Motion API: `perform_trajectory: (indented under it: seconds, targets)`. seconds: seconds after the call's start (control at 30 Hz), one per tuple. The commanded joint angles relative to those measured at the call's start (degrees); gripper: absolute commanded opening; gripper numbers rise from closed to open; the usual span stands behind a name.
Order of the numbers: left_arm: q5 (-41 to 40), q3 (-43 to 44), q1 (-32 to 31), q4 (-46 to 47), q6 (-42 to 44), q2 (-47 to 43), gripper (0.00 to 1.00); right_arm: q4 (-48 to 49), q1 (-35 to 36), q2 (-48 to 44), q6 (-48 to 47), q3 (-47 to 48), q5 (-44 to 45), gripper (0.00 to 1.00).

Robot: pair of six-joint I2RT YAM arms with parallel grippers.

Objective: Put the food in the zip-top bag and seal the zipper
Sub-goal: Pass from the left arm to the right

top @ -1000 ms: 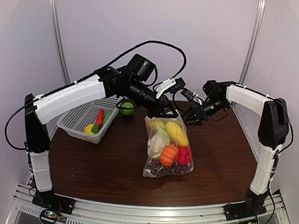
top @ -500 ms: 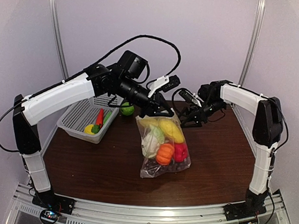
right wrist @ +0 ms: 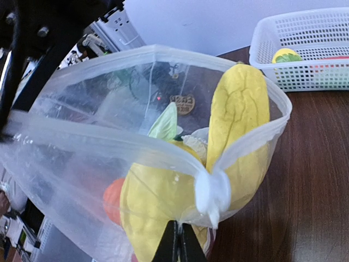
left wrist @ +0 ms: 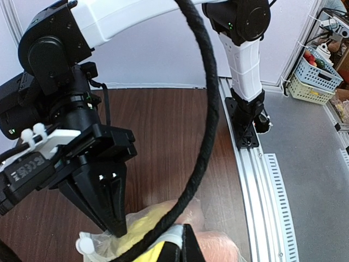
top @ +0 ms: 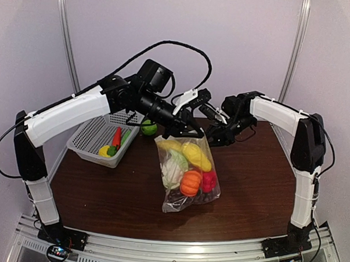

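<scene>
The zip-top bag (top: 171, 201) hangs upright over the table's middle, gripped at its top by both grippers. It holds several pieces of food: a yellow one (top: 196, 156), an orange pumpkin (top: 191, 182) and a red one (top: 209, 180). My left gripper (top: 190, 131) is shut on the bag's right top edge. My right gripper (right wrist: 179, 244) is shut on the plastic just under the bag's white corner (right wrist: 212, 192). The zipper (right wrist: 109, 139) runs along the mouth, which gapes open. The right gripper's fingertips (left wrist: 117, 224) show pressed together at the bag.
A white mesh basket (top: 88, 140) stands at the left with a red chili (top: 116, 136) and yellow and green pieces in it. A green ball (top: 149, 128) lies on the table to the right of it. A black cable (left wrist: 204, 109) loops across the left wrist view.
The right gripper moved left to the bag's top and closed on its plastic. The bag drifted slightly left with the left gripper, which stayed shut.
</scene>
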Motion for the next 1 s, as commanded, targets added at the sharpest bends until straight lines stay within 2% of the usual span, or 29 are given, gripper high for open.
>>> perform_trajectory:
  seconds: [0.0, 0.17, 0.23, 0.3, 0.4, 0.43, 0.5, 0.6, 0.73, 0.87, 0.9, 0.97]
  targets:
    - [-0.3, -0.4, -0.2, 6.0, 1.3, -3.7, 0.00, -10.4, 0.5, -2.4, -0.1, -0.3, 0.5, 0.00]
    - [-2.5, -4.6, -0.2, 7.5, 0.3, -6.1, 0.00, -6.9, -0.7, -4.7, 3.9, 2.3, 2.2, 0.00]
    - [-4.1, -8.2, -0.2, 9.4, -0.9, -7.8, 0.07, -0.5, -1.4, -7.2, 8.4, 1.7, 3.3, 0.00]
    - [-5.6, -12.1, -0.1, 11.0, -1.7, -9.5, 0.12, 9.4, -1.7, -10.6, 15.1, -1.3, 5.7, 0.00]
    - [-9.3, -16.5, -0.2, 12.5, -3.6, -11.0, 0.22, 31.4, -1.6, -18.5, 30.6, -11.2, 11.5, 0.00]
    - [-10.3, -17.6, -0.2, 12.9, -4.2, -11.4, 0.26, 39.1, -1.6, -21.1, 34.9, -14.6, 13.0, 0.00]
    - [-13.1, -19.9, -0.2, 14.6, -6.2, -12.3, 0.40, 46.3, -1.4, -24.2, 38.1, -18.3, 15.0, 0.00]
    - [-16.7, -24.0, -0.2, 17.7, -8.0, -14.8, 0.56, 45.4, -1.0, -25.0, 37.2, -17.9, 14.8, 0.00]
    - [-25.7, -32.1, 0.2, 25.5, -10.2, -20.2, 0.79, 42.9, -0.9, -25.8, 34.8, -18.3, 14.6, 0.00]
    - [-32.7, -38.3, 2.7, 30.4, -16.2, -22.0, 0.82, 41.3, -1.0, -26.6, 33.4, -18.8, 14.7, 0.00]
    - [-32.2, -40.9, 3.7, 32.3, -20.0, -22.2, 0.82, 40.9, -1.0, -27.1, 33.2, -19.0, 14.9, 0.00]
    - [-27.3, -43.9, 3.7, 36.9, -21.1, -22.5, 0.82, 40.9, -1.0, -27.7, 33.4, -19.3, 14.9, 0.00]
